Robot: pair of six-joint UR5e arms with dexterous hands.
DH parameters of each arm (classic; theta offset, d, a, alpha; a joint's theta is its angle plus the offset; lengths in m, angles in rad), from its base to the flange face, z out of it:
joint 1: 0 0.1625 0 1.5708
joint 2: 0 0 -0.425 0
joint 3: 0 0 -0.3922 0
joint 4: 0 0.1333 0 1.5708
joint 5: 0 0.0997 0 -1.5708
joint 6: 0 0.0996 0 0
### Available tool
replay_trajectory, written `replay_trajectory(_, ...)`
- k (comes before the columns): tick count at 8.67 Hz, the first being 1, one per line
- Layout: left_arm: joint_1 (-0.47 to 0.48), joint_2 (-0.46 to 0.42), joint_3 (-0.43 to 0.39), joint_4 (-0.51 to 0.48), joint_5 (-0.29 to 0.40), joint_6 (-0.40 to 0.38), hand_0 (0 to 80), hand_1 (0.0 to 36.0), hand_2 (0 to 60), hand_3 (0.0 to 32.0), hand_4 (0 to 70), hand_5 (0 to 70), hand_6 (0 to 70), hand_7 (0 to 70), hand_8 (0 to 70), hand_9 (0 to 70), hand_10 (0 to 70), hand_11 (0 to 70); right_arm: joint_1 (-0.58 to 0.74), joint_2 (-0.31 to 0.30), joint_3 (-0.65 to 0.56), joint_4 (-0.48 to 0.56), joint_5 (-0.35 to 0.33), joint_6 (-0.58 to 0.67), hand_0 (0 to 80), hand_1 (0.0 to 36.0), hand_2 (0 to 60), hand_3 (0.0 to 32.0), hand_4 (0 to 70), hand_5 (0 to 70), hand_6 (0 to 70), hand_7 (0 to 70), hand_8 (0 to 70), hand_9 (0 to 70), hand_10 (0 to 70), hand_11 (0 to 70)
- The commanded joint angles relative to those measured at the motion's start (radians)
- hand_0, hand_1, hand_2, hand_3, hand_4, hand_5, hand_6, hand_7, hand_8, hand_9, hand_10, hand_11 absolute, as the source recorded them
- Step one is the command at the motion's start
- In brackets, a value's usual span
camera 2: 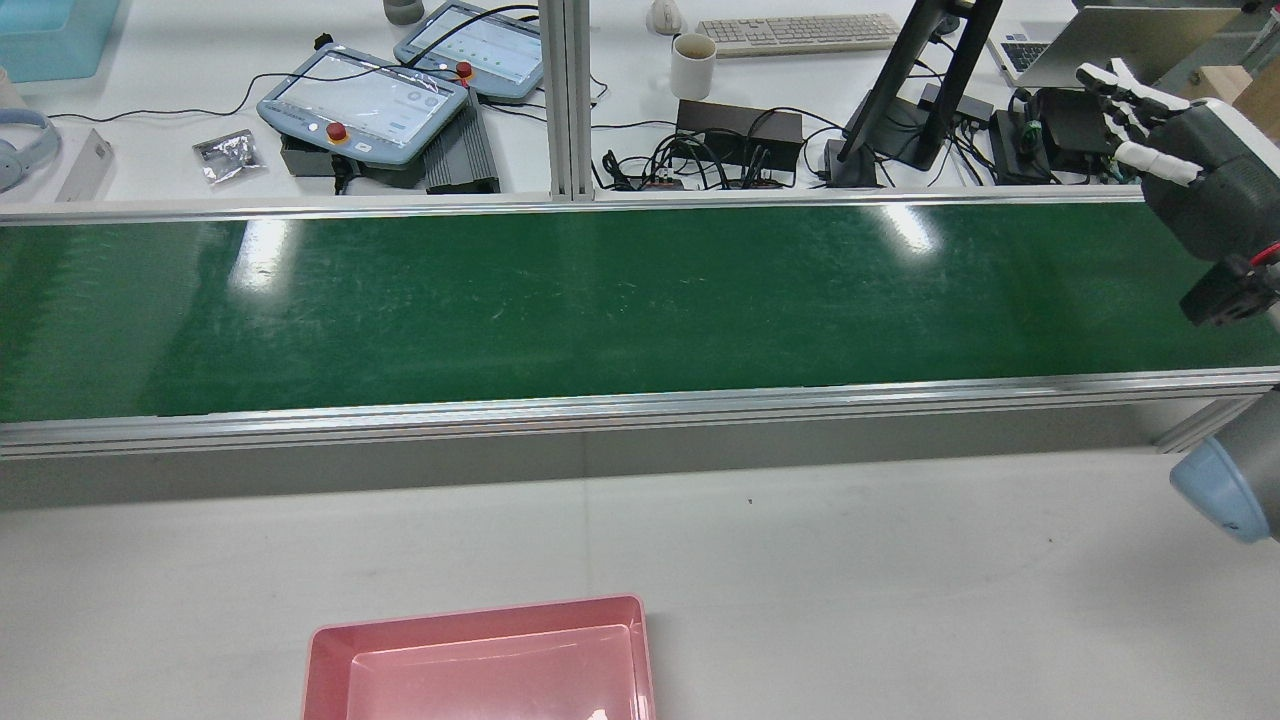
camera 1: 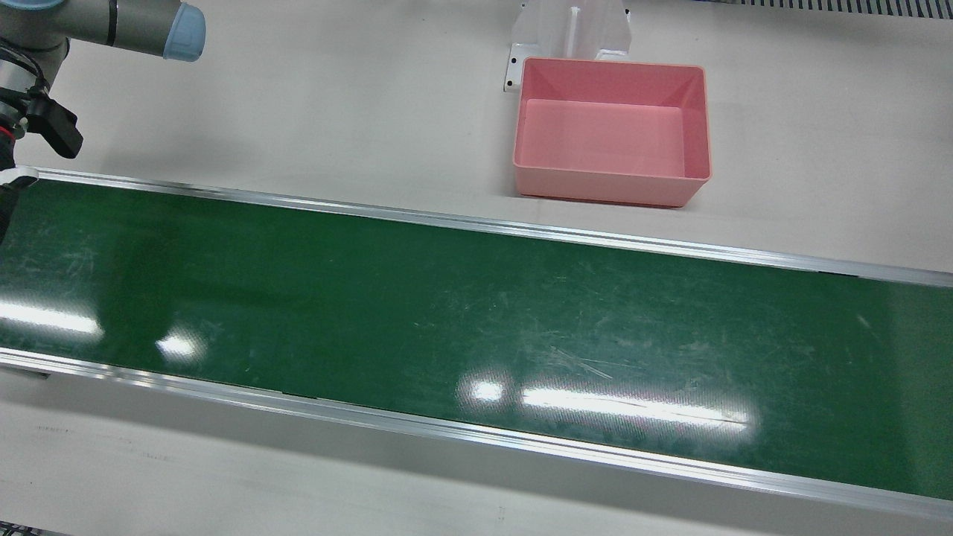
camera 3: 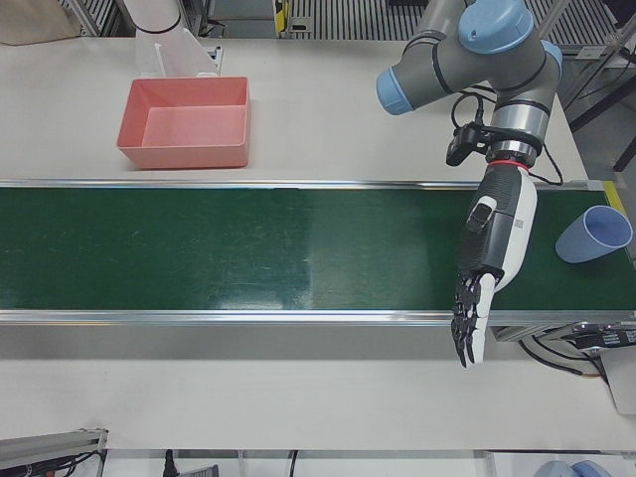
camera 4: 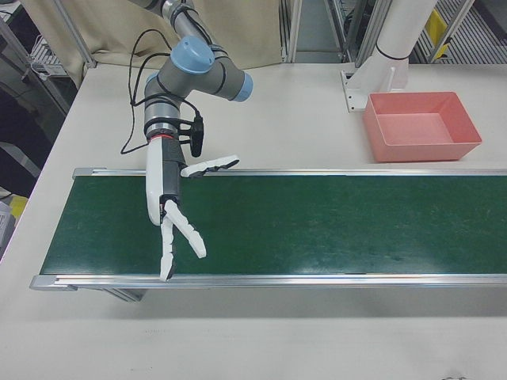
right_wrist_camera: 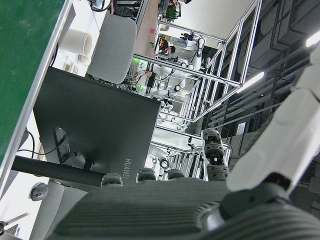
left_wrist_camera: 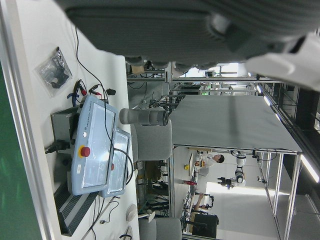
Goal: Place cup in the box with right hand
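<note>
A light blue cup (camera 3: 594,234) sits at the conveyor's end on the left-front view's right edge, mouth tilted up and to the right. My left hand (camera 3: 489,260) hangs open just left of it, not touching, fingers stretched past the belt's near rail. My right hand (camera 4: 169,212) is open with fingers spread over the other end of the green belt (camera 4: 317,226); it also shows at the rear view's right edge as the right hand (camera 2: 1185,150). The pink box (camera 1: 603,186) (camera 2: 480,665) (camera 3: 184,149) (camera 4: 420,150) stands empty on the white table on the robot's side of the belt.
A white pedestal (camera 1: 569,30) rises right behind the box. Beyond the belt's far rail lie two teach pendants (camera 2: 360,100), a white mug (camera 2: 692,65), a keyboard (camera 2: 800,32), a monitor stand (camera 2: 900,90) and cables. The right arm's elbow (camera 1: 119,26) overhangs the table.
</note>
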Motion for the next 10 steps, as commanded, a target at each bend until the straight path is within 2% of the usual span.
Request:
replay_trajectory(1, 0.000, -0.001, -0.002, 0.000, 0.000, 0.000, 0.0, 0.0, 0.0, 0.0, 0.0, 0.0, 0.0, 0.0, 0.0, 0.0, 0.0, 0.0, 0.001, -0.001, -0.001, -0.009, 0.002, 0.005, 37.7, 8.5, 9.0, 0.0, 0.0, 1.6, 3.7, 15.4, 0.0, 3.8, 0.0, 0.0)
replay_trajectory(2, 0.000, -0.001, -0.002, 0.000, 0.000, 0.000, 0.0, 0.0, 0.0, 0.0, 0.0, 0.0, 0.0, 0.0, 0.0, 0.0, 0.0, 0.0, 0.001, -0.001, -0.001, -0.009, 0.002, 0.007, 35.4, 9.0, 10.1, 0.0, 0.0, 1.7, 4.9, 23.6, 0.0, 4.1, 0.0, 0.0)
replay_trajectory(3, 0.000, -0.001, 0.000, 0.000, 0.000, 0.000, 0.0, 0.0, 0.0, 0.0, 0.0, 0.0, 0.0, 0.0, 0.0, 0.0, 0.0, 0.0, -0.001, -0.001, -0.001, -0.007, 0.002, 0.004, 30.2, 9.2, 12.1, 0.0, 0.0, 1.6, 7.2, 37.7, 0.4, 6.1, 0.0, 0.0)
replay_trajectory(4, 0.000, -0.001, -0.002, 0.000, 0.000, 0.000, 0.0, 0.0, 0.0, 0.0, 0.0, 0.0, 0.0, 0.0, 0.0, 0.0, 0.0, 0.0, -0.002, -0.001, -0.006, -0.007, 0.002, 0.001, 31.7, 9.1, 10.8, 0.0, 0.0, 1.6, 7.4, 39.1, 0.4, 6.4, 0.0, 0.0)
replay_trajectory(6, 0.000, -0.001, -0.002, 0.000, 0.000, 0.000, 0.0, 0.0, 0.0, 0.0, 0.0, 0.0, 0.0, 0.0, 0.0, 0.0, 0.0, 0.0, -0.005, 0.000, -0.009, -0.007, 0.002, -0.001, 34.4, 8.5, 7.9, 0.0, 0.0, 1.8, 6.6, 33.5, 0.3, 6.1, 0.0, 0.0)
replay_trajectory(10, 0.000, 0.001, -0.002, 0.000, 0.000, 0.000, 0.0, 0.0, 0.0, 0.0, 0.0, 0.0, 0.0, 0.0, 0.0, 0.0, 0.0, 0.0, -0.008, 0.003, -0.004, -0.004, 0.002, -0.002, 34.9, 7.6, 8.3, 0.0, 0.0, 1.3, 6.0, 29.8, 0.2, 7.1, 0.0, 0.0)
